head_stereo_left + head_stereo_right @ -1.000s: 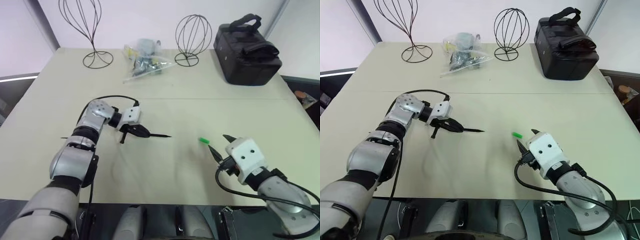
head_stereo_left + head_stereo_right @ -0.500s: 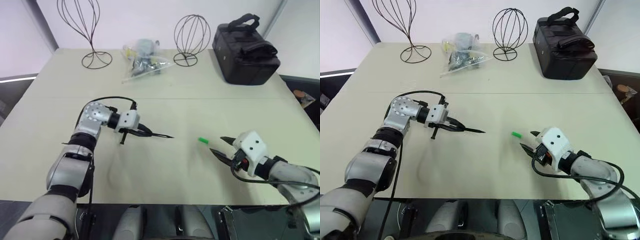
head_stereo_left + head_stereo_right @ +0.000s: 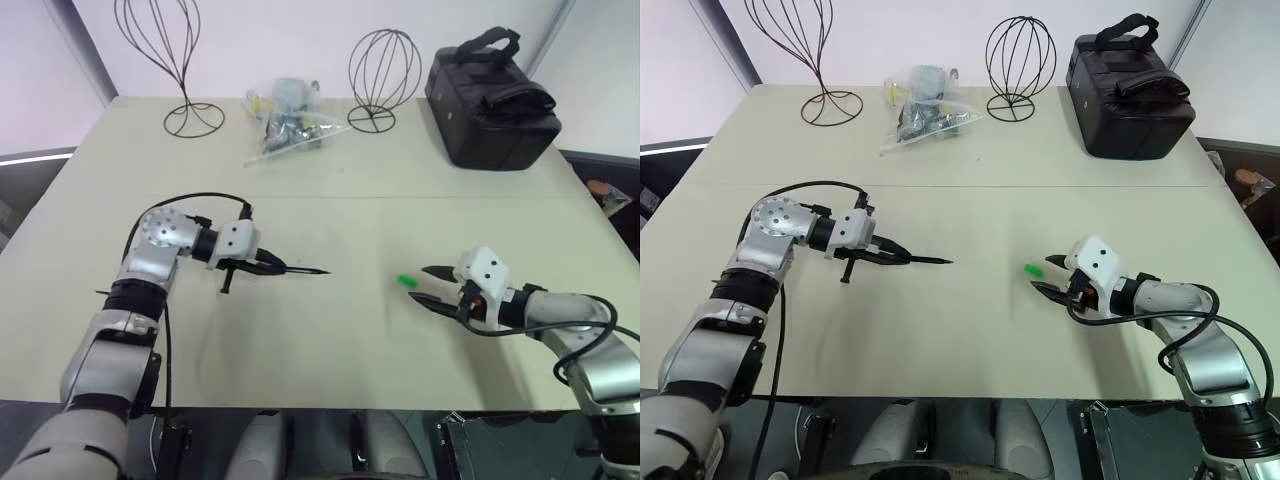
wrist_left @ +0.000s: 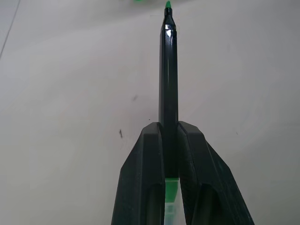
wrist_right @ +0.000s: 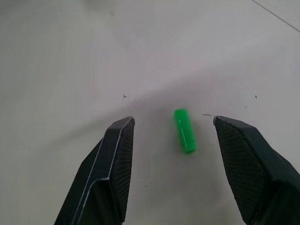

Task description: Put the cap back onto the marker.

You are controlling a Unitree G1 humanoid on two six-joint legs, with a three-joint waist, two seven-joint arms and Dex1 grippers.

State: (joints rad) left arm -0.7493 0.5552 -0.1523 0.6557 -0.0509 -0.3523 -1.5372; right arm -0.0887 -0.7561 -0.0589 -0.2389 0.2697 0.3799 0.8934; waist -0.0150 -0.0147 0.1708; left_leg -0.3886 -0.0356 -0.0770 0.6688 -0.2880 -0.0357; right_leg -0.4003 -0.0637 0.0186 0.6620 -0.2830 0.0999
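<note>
Left gripper (image 3: 262, 266), left of centre, is clenched on the black marker (image 3: 300, 270), its green tip pointing toward frame right. Right gripper (image 3: 420, 284), right of centre, has its jaws spread wide, empty. The green cap (image 3: 407, 282) lies on the table (image 3: 350, 190) just ahead of the right gripper's fingertips, apart from the marker.

The right pincer (image 5: 173, 120) is holding its two black fingers (image 5: 115, 164) wide apart over the pale desk (image 5: 65, 51). A small green marker cap (image 5: 184, 130) is lying flat on the desk in the gap between the fingertips, touching neither and sitting nearer one finger than the other. A few tiny dark specks (image 5: 124, 97) are dotting the surface near it, and a thin seam line (image 5: 276, 15) is crossing one corner.
</note>
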